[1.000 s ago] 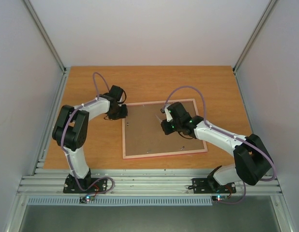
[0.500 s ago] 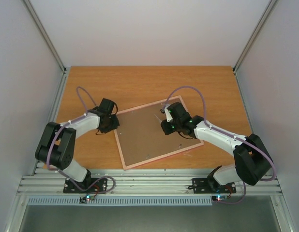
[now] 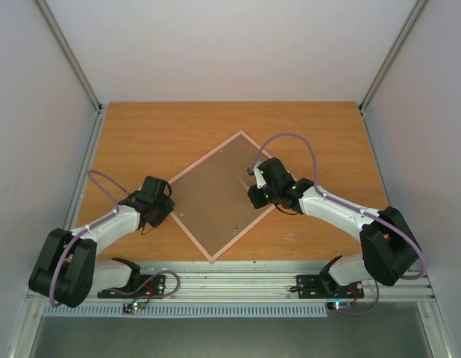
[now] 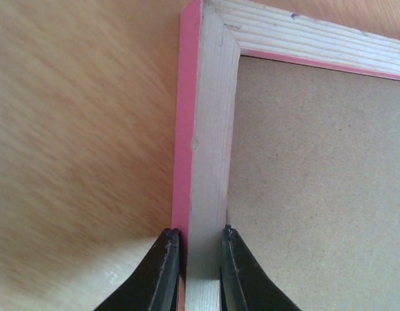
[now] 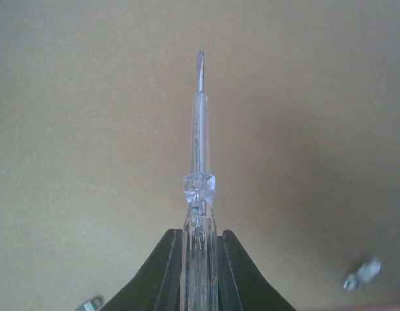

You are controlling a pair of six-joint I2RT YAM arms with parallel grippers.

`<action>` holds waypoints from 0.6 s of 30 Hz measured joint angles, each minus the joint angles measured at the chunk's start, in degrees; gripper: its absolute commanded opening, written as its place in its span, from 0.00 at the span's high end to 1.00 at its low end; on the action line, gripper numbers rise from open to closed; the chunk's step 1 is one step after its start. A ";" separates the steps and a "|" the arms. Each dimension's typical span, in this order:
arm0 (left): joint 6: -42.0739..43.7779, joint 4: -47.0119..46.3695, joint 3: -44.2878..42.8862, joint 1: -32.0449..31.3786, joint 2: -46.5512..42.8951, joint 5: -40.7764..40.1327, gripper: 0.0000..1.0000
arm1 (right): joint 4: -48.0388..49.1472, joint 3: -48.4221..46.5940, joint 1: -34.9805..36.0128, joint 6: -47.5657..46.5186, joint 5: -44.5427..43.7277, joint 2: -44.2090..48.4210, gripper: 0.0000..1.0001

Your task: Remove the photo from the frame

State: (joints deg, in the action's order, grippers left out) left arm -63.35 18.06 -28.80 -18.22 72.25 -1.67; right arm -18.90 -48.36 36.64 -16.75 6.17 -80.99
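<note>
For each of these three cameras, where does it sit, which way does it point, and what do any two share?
Top camera: above and behind the robot, looking down at the table; left arm and right arm show, frame lying back up.
Left wrist: on the left arm, looking down past the left gripper, shut on the frame's edge.
Right wrist: on the right arm, looking down past the right gripper, shut on a screwdriver, backing board beyond it.
Shared: both wrist views show that board.

The frame [image 3: 215, 201] lies board-up, turned diamond-wise, one corner by the near edge of the surface [image 3: 141, 142]. The left pincer [image 3: 168, 212] meets its left corner; the right pincer [image 3: 251, 179] hangs above its right side.
</note>
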 measured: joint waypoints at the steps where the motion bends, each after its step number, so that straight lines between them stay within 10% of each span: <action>1: -2.05 -0.63 0.81 -0.63 -0.83 -0.70 0.96 | 0.00 0.00 0.00 0.02 0.07 0.00 0.99; 18: -3.82 9.46 -4.81 -5.68 -2.89 -8.26 0.34 | -0.22 0.00 0.00 0.15 1.36 0.00 0.99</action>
State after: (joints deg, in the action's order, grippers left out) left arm -67.18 27.53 -33.61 -23.90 69.36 -9.93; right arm -19.11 -48.36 36.64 -16.60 7.53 -80.99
